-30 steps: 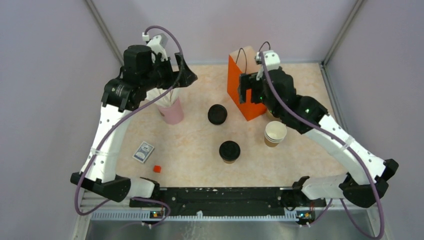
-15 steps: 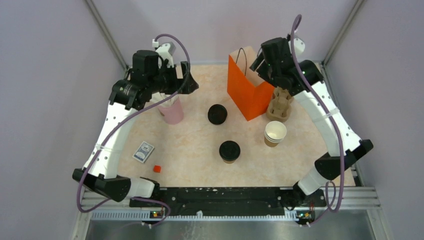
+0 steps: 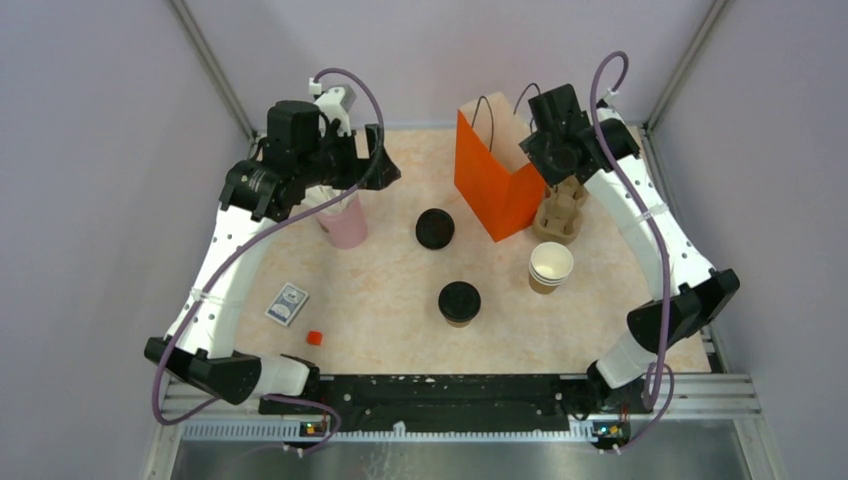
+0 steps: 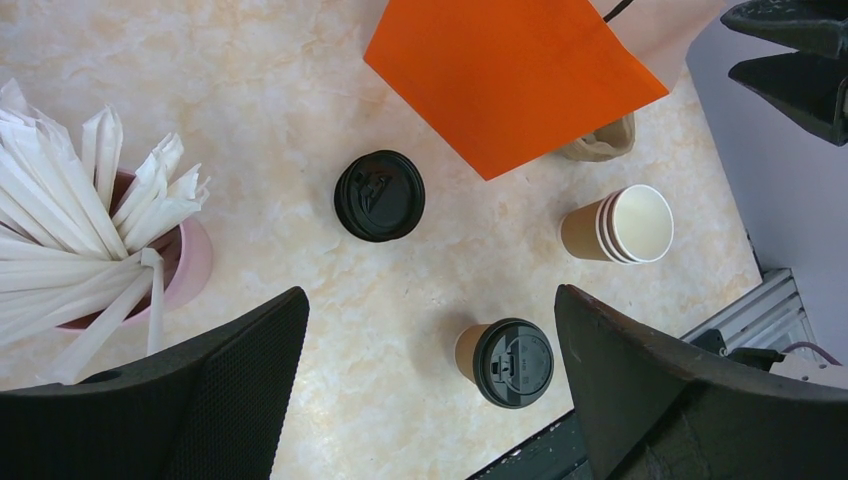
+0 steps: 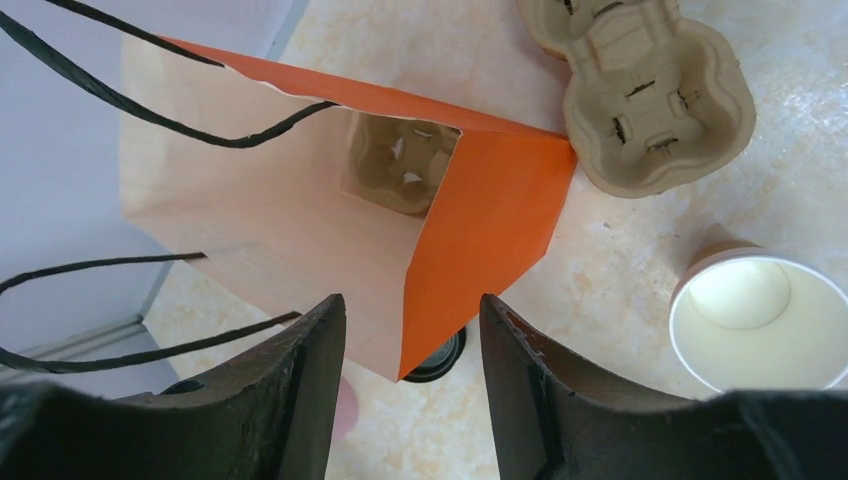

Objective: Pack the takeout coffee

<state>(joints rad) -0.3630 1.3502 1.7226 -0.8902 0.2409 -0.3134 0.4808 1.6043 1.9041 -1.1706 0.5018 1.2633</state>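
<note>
The left tool (image 4: 430, 300) is wide open and holds nothing. It hangs high over the far left of the counter (image 3: 390, 300). The right tool (image 5: 412, 300) is open too, but less wide. It is empty and sits above the orange bag (image 5: 490, 220). The coffee (image 3: 459, 302) stands near the middle of the counter, apart from the bag. Only the right wrist view shows a tray (image 5: 400, 165) down inside the bag.
</note>
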